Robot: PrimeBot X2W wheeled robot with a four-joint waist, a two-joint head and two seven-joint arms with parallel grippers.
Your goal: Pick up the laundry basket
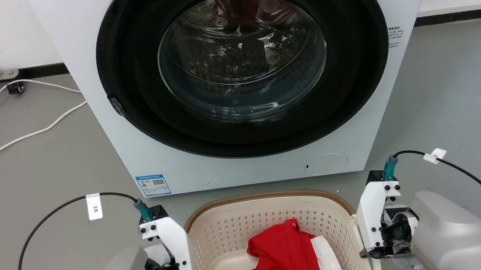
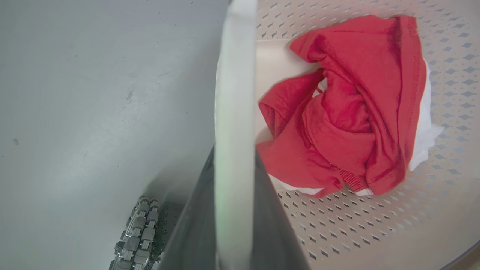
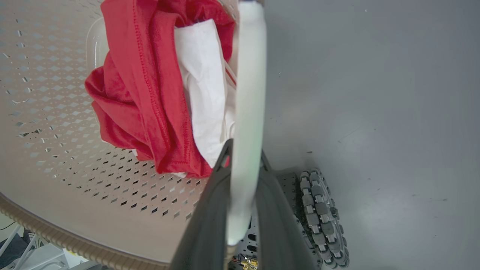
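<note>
Head view: washer [image 1: 138, 161] is standing just behind basket [image 1: 267, 196] holding red cloth [image 1: 281, 253]; left gripper [image 2: 235, 157] and right gripper [image 3: 244, 157] are clamping its handles [image 2: 234, 75].

PrimeBot arms: white wrist brackets [image 1: 169, 241], blk screws, at 7 & 4 o'clock; teal plugs [image 1: 142, 209]; blk cables [image 1: 117, 194], tag [image 1: 94, 206] "3米"; grey forearm shells [image 1: 444, 226]; dark fingers [image 2: 193, 236]; grey roller wheel [image 3: 320, 219].

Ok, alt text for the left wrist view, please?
The left gripper clamps the laundry basket by its white handle, running up the view's middle. Right of it, a red garment over white cloth lies in the basket; grey floor lies left.
</note>
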